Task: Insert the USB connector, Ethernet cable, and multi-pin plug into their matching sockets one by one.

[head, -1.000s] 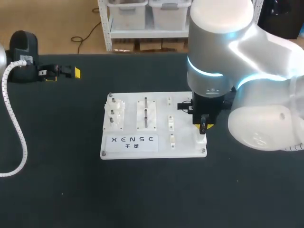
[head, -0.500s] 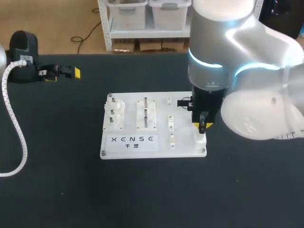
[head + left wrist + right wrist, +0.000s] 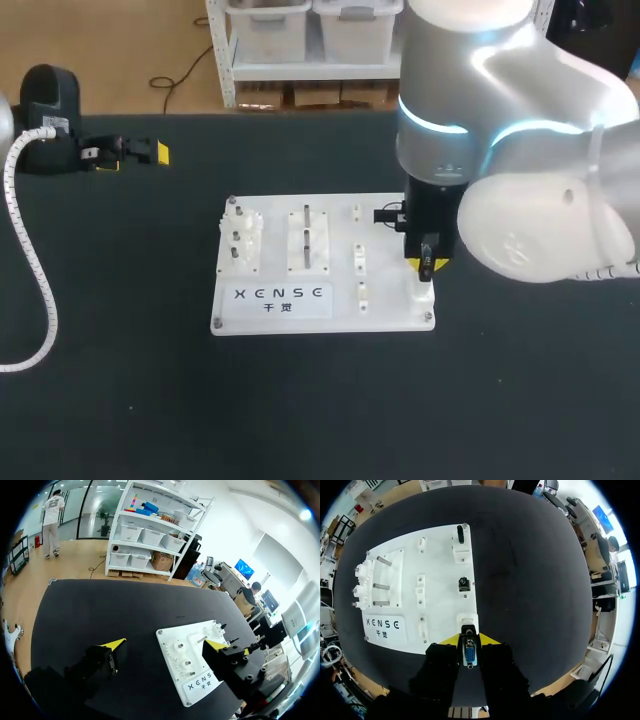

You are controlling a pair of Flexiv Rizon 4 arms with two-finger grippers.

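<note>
Insertion of the multi-pin plug [image 3: 469, 656] looks to be the step in hand. The right gripper [image 3: 469, 641] is clenched on the blue-faced plug, a finger on either side, and hangs over the near right corner of the white board [image 3: 275, 322]. The white socket block [image 3: 468, 622] lies just ahead of its fingertips; whether plug and socket touch I cannot tell. Farther along the board's right side, the USB connector [image 3: 460, 534] and what seems the Ethernet cable [image 3: 464, 584] sit in their blocks, apparently already seated. The left gripper [image 3: 165, 643] rests at the far left of the table [image 3: 120, 400], fingers spread around nothing. Next, I judge, the right gripper opens and lets go of the plug.
</note>
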